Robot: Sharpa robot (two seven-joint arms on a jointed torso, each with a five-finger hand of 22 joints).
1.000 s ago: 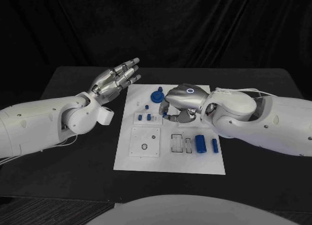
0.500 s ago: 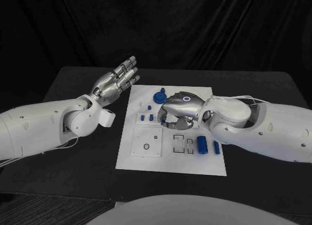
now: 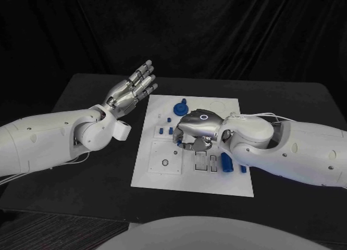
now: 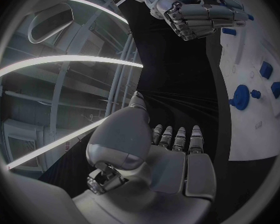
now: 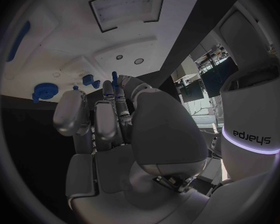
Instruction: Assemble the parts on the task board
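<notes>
Right hand (image 3: 197,131) hovers mid-frame over the white task board (image 3: 162,177), pinching a small blue part (image 5: 114,78) — left hand (image 3: 133,88), upper left, spreads wide, holding nothing.

The word "sharpa", seen reversed, stands on the robot's white body (image 5: 252,134).

bg: black curtain (image 3: 219,36) behind table, hangs in folds | furniture: black table (image 3: 83,172), rounded corners | floor: dark carpet strip (image 3: 53,229) at near-left edge | light: long bright ceiling strips (image 4: 65,64)
</notes>
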